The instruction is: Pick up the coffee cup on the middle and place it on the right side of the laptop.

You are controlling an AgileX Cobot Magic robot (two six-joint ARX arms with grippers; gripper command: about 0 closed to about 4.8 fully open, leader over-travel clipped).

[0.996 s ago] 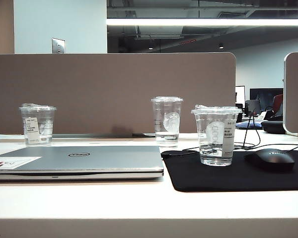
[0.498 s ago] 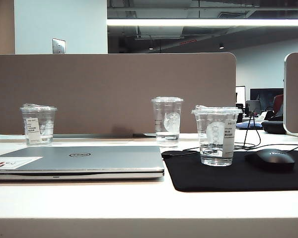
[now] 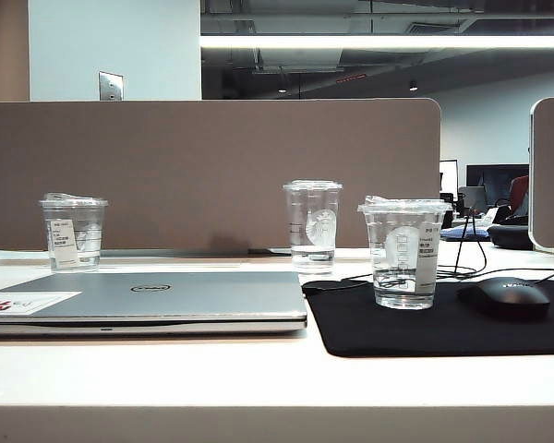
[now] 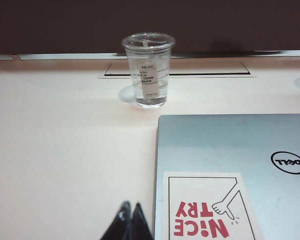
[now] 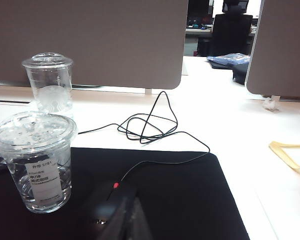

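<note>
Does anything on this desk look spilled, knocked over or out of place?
Nothing stands out. All three clear cups stand upright with lids on, including the coffee cup on the black mat. The laptop lies closed and flat. Only the mouse cable lies in a loose tangle.

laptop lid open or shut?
Shut. The laptop lies flat on the table, lid down with its logo facing up; the left wrist view shows the closed lid and its sticker.

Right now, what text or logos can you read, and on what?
"NiCE TRY": red print on the sticker on the laptop.
"DELL": round logo on the laptop lid.
Cup labels: print too small to read.
Round logo on the tall cup: no words legible.
</note>
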